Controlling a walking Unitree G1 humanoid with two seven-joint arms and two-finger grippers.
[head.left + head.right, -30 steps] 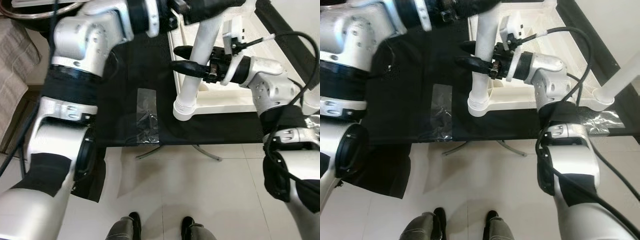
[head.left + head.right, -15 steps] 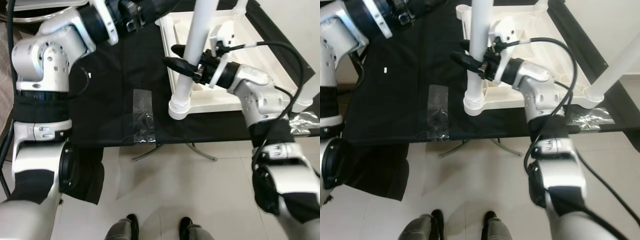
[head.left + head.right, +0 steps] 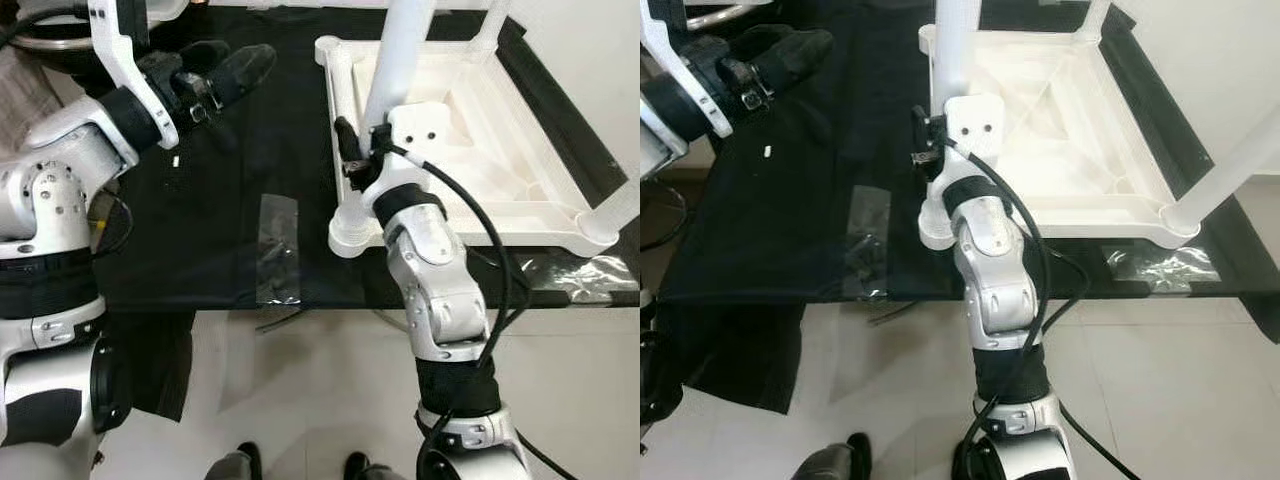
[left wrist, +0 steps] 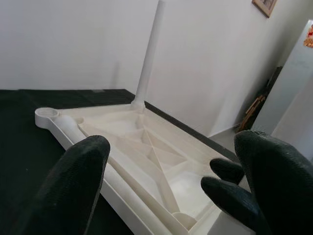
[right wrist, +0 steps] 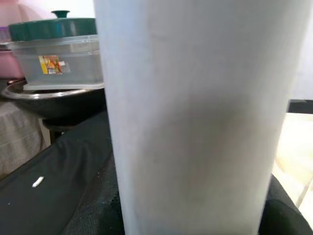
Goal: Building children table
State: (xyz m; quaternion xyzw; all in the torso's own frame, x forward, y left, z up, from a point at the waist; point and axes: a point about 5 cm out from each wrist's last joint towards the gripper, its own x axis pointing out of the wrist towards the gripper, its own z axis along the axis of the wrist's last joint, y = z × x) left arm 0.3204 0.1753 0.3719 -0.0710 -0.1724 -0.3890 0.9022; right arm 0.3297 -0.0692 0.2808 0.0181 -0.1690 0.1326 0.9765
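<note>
Right hand (image 3: pixel 352 160) grips the white leg (image 3: pixel 400 60) at frame centre; left hand (image 3: pixel 215 75), upper left, is spread empty. The container's (image 5: pixel 61 61) label (image 5: pixel 49 64) is unreadable.

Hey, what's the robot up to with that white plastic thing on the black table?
It is putting together a children's table. The white tabletop lies upside down on the black cloth. The right gripper is clamped around the white leg standing in the near corner socket. The left gripper hovers open over the cloth, off to the side. More legs already stand in other corners.
</note>
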